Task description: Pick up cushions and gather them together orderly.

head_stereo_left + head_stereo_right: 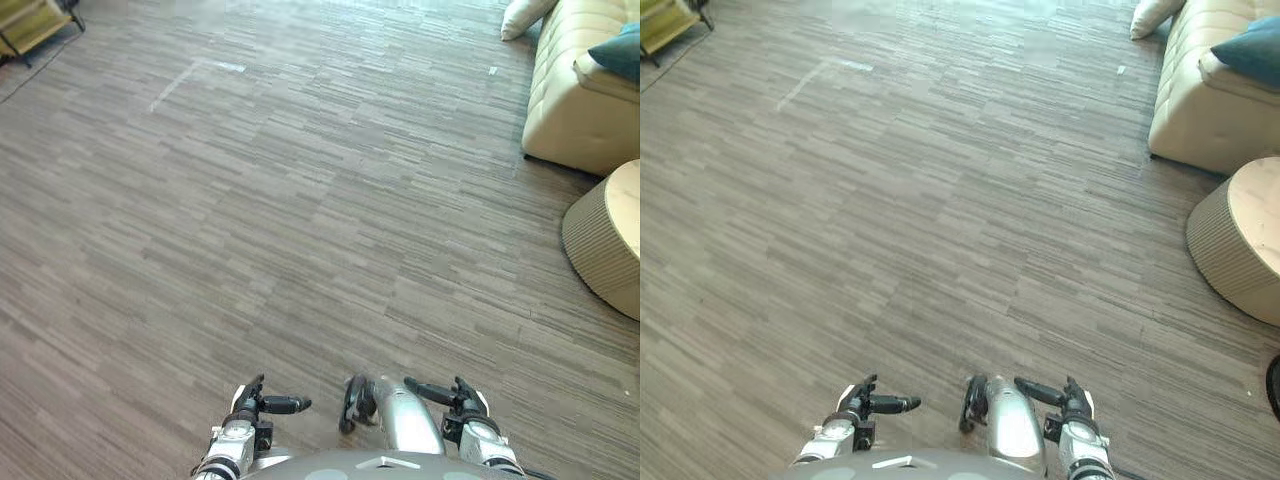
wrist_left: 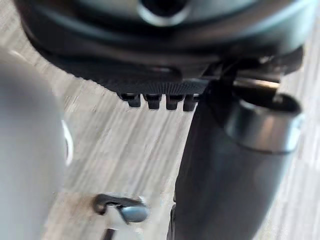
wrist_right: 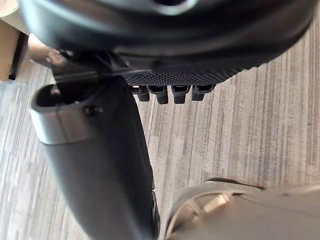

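A white cushion (image 1: pixel 525 15) lies on the floor at the far right, against the end of a cream sofa (image 1: pixel 570 100). On the sofa's seat rests a teal cushion (image 1: pixel 620 52), cut off by the view's edge. Both hands hang low at the bottom of the view, far from the cushions. My left hand (image 1: pixel 262 403) and my right hand (image 1: pixel 452 395) each hold nothing. In the wrist views the left hand (image 2: pixel 160 50) and the right hand (image 3: pixel 170 45) show straight fingers and a thumb standing out over bare floor.
A round beige ottoman (image 1: pixel 612 240) stands on the right, nearer than the sofa. A yellow-green chair (image 1: pixel 30 25) sits at the far left corner. Grey-brown wood-pattern floor (image 1: pixel 300 200) stretches wide between me and the sofa.
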You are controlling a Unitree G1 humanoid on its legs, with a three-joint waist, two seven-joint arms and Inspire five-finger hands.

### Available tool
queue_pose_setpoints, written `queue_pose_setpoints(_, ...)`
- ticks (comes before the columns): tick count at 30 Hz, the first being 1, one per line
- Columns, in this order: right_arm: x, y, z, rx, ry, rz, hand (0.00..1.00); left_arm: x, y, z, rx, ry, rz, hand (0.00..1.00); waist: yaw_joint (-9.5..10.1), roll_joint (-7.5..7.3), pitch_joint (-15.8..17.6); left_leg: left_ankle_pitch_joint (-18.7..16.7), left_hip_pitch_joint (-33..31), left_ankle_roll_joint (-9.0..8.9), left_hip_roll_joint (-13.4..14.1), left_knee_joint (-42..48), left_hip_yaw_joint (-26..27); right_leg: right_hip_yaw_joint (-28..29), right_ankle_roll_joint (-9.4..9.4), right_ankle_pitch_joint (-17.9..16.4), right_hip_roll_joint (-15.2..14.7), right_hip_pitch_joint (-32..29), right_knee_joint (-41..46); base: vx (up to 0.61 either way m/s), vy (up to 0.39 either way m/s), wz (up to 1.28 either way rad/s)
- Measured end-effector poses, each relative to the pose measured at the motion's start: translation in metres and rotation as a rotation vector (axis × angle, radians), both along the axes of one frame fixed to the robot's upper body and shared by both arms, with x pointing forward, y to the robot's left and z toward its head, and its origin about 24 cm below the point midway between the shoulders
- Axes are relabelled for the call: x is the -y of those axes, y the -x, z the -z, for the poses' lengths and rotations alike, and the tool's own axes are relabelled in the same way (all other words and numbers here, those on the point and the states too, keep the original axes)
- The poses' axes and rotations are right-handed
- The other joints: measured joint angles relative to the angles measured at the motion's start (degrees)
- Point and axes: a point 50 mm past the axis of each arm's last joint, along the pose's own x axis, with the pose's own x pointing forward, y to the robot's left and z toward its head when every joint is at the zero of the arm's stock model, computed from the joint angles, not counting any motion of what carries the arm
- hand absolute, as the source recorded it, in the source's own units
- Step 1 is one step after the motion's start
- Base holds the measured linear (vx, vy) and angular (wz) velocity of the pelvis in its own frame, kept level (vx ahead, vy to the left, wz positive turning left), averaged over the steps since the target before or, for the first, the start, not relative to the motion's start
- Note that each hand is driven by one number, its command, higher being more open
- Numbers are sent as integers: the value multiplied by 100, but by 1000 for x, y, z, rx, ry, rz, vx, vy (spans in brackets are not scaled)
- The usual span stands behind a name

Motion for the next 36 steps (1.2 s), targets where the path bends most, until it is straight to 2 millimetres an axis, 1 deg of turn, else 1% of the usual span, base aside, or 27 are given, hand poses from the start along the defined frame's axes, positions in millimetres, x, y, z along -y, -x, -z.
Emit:
queue_pose_setpoints(2,-3,2,1,-6,-6,-5,100,-2,-4,-3,33,-7,-14,100,15,-93,-11,-280,-465,216,-35,-170,259,123,33,16,96,466,-452,426,-117,-39)
queue_pose_setpoints(3,-3,3,2,-9,-6,-8,100,-3,-8,-6,64,-4,-22,100,89,-86,-12,-527,-777,443,-90,-767,521,279,92,56,166,829,-789,315,-52,-57)
queue_pose_setpoints(6,-11,0,3,-15,-20,-30,100,1,-17,-12,123,16,-34,100,287,-103,-5,-682,-1334,560,-599,-2880,581,738,210,73,145,1453,-1363,494,51,-75)
queue_pose_setpoints(8,-15,0,4,-16,-29,-39,100,4,-18,-12,129,32,-48,100,301,-100,5,-229,-1458,465,-1026,-4714,366,985,378,15,122,1808,-1741,394,110,-61)
queue_pose_setpoints(9,-16,-1,4,-19,-31,-43,100,4,-18,-12,124,32,-49,100,302,-86,14,-41,-1476,449,-1110,-5201,295,1101,465,-36,136,1962,-1841,491,178,-80)
queue_pose_setpoints(11,-25,4,8,-49,-43,-61,100,-6,-14,-10,97,8,-53,100,463,-212,-45,824,-1392,684,-1294,-5247,96,1510,721,-194,-58,2207,-1894,644,244,-94)
queue_pose_setpoints(12,-28,6,9,-55,-49,-66,100,-9,-10,-8,75,1,-58,100,464,-261,-107,884,-1480,768,-1356,-5002,59,1641,793,-236,-176,2128,-1723,709,279,-76)
queue_pose_setpoints(13,-29,6,9,-55,-54,-61,100,-12,-9,-7,66,-1,-75,100,460,-299,-127,716,-1566,960,-1389,-4629,4,1773,918,-318,-309,1879,-1178,566,240,-47)
queue_pose_setpoints(14,-29,6,9,-54,-57,-47,100,-15,-8,-6,57,-7,-89,100,451,-348,-143,449,-1534,1035,-1434,-4425,93,1832,1047,-396,-459,1635,-508,552,248,-37)
queue_pose_setpoints(15,-28,6,9,-52,-60,-34,100,-19,-6,-6,45,-17,-100,100,450,-470,-133,157,-1283,1066,-1550,-4273,249,1861,1198,-411,-765,1156,937,429,201,-25)
queue_pose_setpoints(16,-29,5,9,-51,-60,-35,100,-21,-5,-5,39,-19,-104,100,443,-535,-130,9,-1143,1080,-1638,-4227,318,1856,1372,-285,-912,928,1599,414,190,-27)
queue_pose_setpoints(17,-30,3,8,-45,-63,-40,100,-23,-2,-4,20,-28,-107,100,410,-625,-130,-320,-770,1143,-1782,-4146,422,1846,1537,215,-1292,496,2900,510,207,-23)
queue_pose_setpoints(18,-29,1,8,-36,-63,-44,100,-24,3,-1,-5,-37,-102,100,377,-621,-116,-616,-391,1196,-1853,-4122,434,1646,1434,223,-1567,230,3722,522,188,-24)
queue_pose_setpoints(20,-30,-11,3,11,-45,-110,100,-25,11,2,-43,-55,-81,100,264,-461,-104,-865,568,1122,-1810,-4641,466,1084,839,-181,-1665,-433,3898,648,137,-12)
queue_pose_setpoints(22,-29,-18,0,36,-30,-134,100,-23,15,3,-57,-60,-63,100,244,-388,-108,-830,1018,1057,-1684,-5072,494,681,729,-305,-1540,-954,3310,614,-14,1)
queue_pose_setpoints(24,-26,-26,-4,60,-22,-138,100,-22,16,4,-62,-59,-57,100,201,-335,-83,-825,1430,1027,-1519,-5466,560,398,752,-267,-1279,-1487,2275,600,-103,0)
queue_pose_setpoints(25,-26,-31,-6,73,-20,-141,100,-22,18,5,-72,-58,-55,100,160,-322,-74,-818,1651,995,-1436,-5708,602,322,856,4,-1094,-1704,1351,652,-161,19)
queue_pose_setpoints(26,-26,-32,-6,77,-21,-140,100,-23,24,7,-98,-61,-48,100,71,-372,-74,-843,1919,903,-1455,-5919,567,382,769,1146,-917,-1693,346,828,-240,18)
queue_pose_setpoints(27,-18,-33,-7,74,-2,-138,100,-13,21,9,-100,-39,-31,100,84,-232,-76,-829,2071,885,-1262,-5896,515,390,310,1079,-766,-1639,606,706,-226,13)
queue_pose_setpoints(28,-15,-34,-8,75,9,-141,100,-10,19,9,-93,-28,-20,100,99,-206,-83,-723,2032,767,-1243,-5770,460,449,253,878,-754,-1692,783,717,-275,-12)
queue_pose_setpoints(29,-10,-32,-8,69,18,-130,100,-3,17,9,-87,-11,-2,100,101,-174,-67,-544,2013,471,-1207,-5440,377,458,178,532,-813,-1703,1108,785,-339,-10)
queue_pose_setpoints(31,-5,-24,-6,40,12,-77,100,0,15,9,-81,-5,1,100,1,-84,-47,-199,1618,182,-945,-4085,39,378,183,108,-780,-1316,1180,612,-270,9)
queue_pose_setpoints(32,-1,-19,-5,27,19,-69,100,0,14,8,-69,7,-26,100,-36,15,-21,156,1031,84,-652,-2574,-260,317,192,4,-626,-895,921,306,-114,7)
queue_pose_setpoints(33,0,-16,-5,22,24,-64,100,0,15,7,-61,13,-49,100,-20,71,-25,164,698,55,-496,-1738,-299,330,192,-24,-497,-673,761,603,-163,-28)
queue_pose_setpoints(34,-3,-14,-4,25,22,-65,100,-6,17,5,-29,9,-107,100,31,115,-15,-23,61,56,-228,-311,-271,424,157,-105,-247,-62,362,487,-88,-39)
queue_pose_setpoints(35,-4,-13,-4,23,21,-68,100,-8,18,5,-28,7,-115,100,41,74,-4,-88,-52,88,-220,-192,-237,448,133,-138,-223,55,289,564,-78,-45)
queue_pose_setpoints(36,-7,-11,-3,15,15,-79,100,-11,15,3,-11,-2,-116,100,91,-4,-17,-306,-401,231,-247,-161,-67,534,127,-215,-181,413,27,436,-37,-32)
